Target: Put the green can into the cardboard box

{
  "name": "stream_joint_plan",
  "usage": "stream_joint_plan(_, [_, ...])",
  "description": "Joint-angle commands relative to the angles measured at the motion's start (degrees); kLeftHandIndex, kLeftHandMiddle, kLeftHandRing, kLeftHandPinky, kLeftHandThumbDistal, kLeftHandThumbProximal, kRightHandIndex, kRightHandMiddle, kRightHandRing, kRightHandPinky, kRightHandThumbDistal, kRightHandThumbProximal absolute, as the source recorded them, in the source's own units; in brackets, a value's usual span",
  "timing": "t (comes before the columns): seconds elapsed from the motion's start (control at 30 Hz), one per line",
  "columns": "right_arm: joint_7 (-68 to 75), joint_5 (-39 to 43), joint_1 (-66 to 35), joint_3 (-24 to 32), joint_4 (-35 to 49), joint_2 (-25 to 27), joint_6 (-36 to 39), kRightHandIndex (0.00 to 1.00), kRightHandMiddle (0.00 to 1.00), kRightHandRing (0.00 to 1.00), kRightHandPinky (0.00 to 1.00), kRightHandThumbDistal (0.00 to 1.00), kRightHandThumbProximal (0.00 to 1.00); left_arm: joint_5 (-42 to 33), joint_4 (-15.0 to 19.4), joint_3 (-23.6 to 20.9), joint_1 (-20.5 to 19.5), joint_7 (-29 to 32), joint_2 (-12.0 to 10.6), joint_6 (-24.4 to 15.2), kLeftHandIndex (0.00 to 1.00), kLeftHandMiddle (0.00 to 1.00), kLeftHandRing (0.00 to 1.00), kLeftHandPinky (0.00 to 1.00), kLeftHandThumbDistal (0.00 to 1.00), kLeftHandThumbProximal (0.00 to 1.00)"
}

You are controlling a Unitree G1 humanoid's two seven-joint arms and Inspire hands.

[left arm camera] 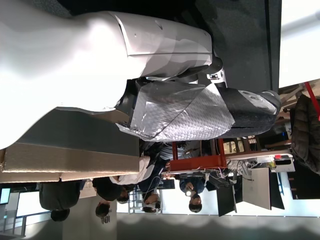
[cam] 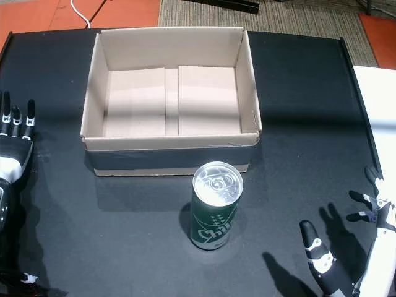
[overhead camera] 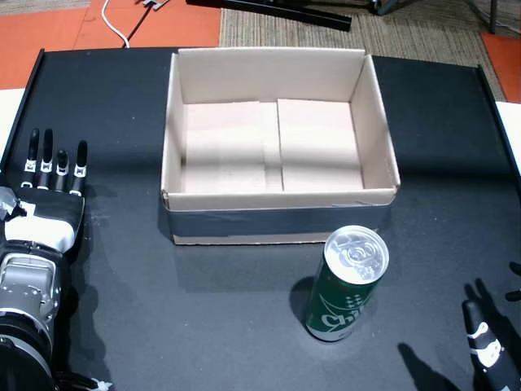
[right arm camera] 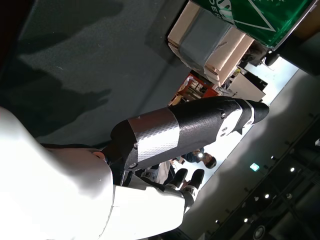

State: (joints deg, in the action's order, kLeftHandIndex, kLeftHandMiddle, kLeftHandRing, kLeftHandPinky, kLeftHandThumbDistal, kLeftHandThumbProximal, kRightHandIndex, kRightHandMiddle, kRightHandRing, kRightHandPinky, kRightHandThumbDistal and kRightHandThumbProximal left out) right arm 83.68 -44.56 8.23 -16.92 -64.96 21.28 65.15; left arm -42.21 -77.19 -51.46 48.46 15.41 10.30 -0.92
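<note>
We note the green can (overhead camera: 346, 283) standing upright on the black table (overhead camera: 122, 277), silver top with pull tab facing up, just in front of the cardboard box (overhead camera: 281, 210) and near its front right corner — close to the front wall but apart from it in both head views. The box sits open-topped, its floor flaps bare, a grey tape band across the front face. The left hand (overhead camera: 50, 191) lies palm up on the table at the left edge, well apart from the box and the can; we see its four fingers (overhead camera: 61, 167) straight, lying side by side with narrow gaps, holding nothing. The right hand (cam: 346, 247) enters at the lower right corner, to the right of the can and clear of it; its fingers (cam: 315, 250) are spread apart and nothing is held. In the right wrist view we see a taped thumb (right arm camera: 185, 132) extended above the table, with the can's green label (right arm camera: 255, 15) at the top edge and the box's taped wall beside it. In the left wrist view — turned on its side — the hand's white shell and a foil-taped thumb (left arm camera: 200, 112) fill the frame; several people sit in the room behind.
</note>
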Motion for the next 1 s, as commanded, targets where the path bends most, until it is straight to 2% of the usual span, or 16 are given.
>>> stream_joint_plan(0.0, [-0.02,-0.06,-0.43,-0.11,-0.19,0.57,-0.14,0.42,0.65,0.79,0.88,1.0,0.78,0.58,-0.2,-0.02,-1.11,-0.11,0.32,0.06,0.42,0.24,0.43,0.73,0.65,0.94])
stream_joint_plan(0.1, [-0.73,0.2,-0.41,-0.14,-0.25,0.58,0.23,0.43,0.65,0.8,0.88,1.0,0.78,0.86,-0.21,0.15,-1.12,-0.12,0.45,0.21,0.41,0.23,0.4,0.74,0.67,0.94])
stream_joint_plan(0.23, [-1.69,0.56,-0.49,0.02,-0.43,0.51,0.57,0.43,0.66,0.8,0.88,1.0,0.8,0.76,-0.19,0.09,-1.1,0.0,0.35,0.06,0.42,0.25,0.42,0.74,0.66,0.95])
stream_joint_plan(0.33, [-3.82,1.06,-0.42,-0.05,-0.89,0.78,0.96,0.45,0.69,0.81,0.91,1.0,0.82,0.73,-0.19,0.05,-1.1,-0.17,0.28,-0.07,0.43,0.24,0.4,0.73,0.66,0.94])
stream_joint_plan(0.4, [-7.18,2.25,-0.33,0.0,-1.5,0.91,2.64,0.49,0.72,0.83,0.95,1.0,0.78,0.66,-0.19,-0.02,-1.08,-0.23,0.23,-0.06,0.42,0.24,0.4,0.73,0.65,0.93])
stream_joint_plan(0.53, [-20.68,8.72,-0.17,0.82,-3.41,0.12,8.77,0.59,0.79,0.87,0.97,1.0,0.75,0.58,-0.18,-0.07,-1.01,-0.32,0.12,0.02,0.42,0.26,0.42,0.74,0.66,0.93])
stream_joint_plan(0.6, [-28.55,12.64,0.15,1.14,-3.96,-0.58,10.76,0.62,0.8,0.87,0.96,1.0,0.7,0.52,-0.18,-0.13,-1.0,-0.21,0.1,0.08,0.42,0.26,0.41,0.73,0.66,0.92])
stream_joint_plan(0.8, [-52.77,25.39,2.01,2.6,-4.65,-3.4,12.48,0.63,0.81,0.86,0.96,1.0,0.67,0.91,-0.14,0.11,-0.85,-0.58,-0.06,-0.21,0.42,0.24,0.42,0.76,0.66,0.94])
stream_joint_plan(0.87, [-59.66,28.43,3.02,3.33,-4.43,-3.8,11.5,0.62,0.8,0.86,0.96,1.0,0.73,1.03,-0.15,0.23,-0.99,-0.11,-0.03,-0.2,0.42,0.23,0.41,0.75,0.68,0.93])
stream_joint_plan(0.97, [-71.51,34.72,4.72,5.03,-4.77,-4.67,10.3,0.61,0.8,0.86,0.96,1.0,0.71,0.96,-0.16,0.29,-0.93,-0.14,-0.03,-0.09,0.44,0.26,0.42,0.76,0.7,0.95])
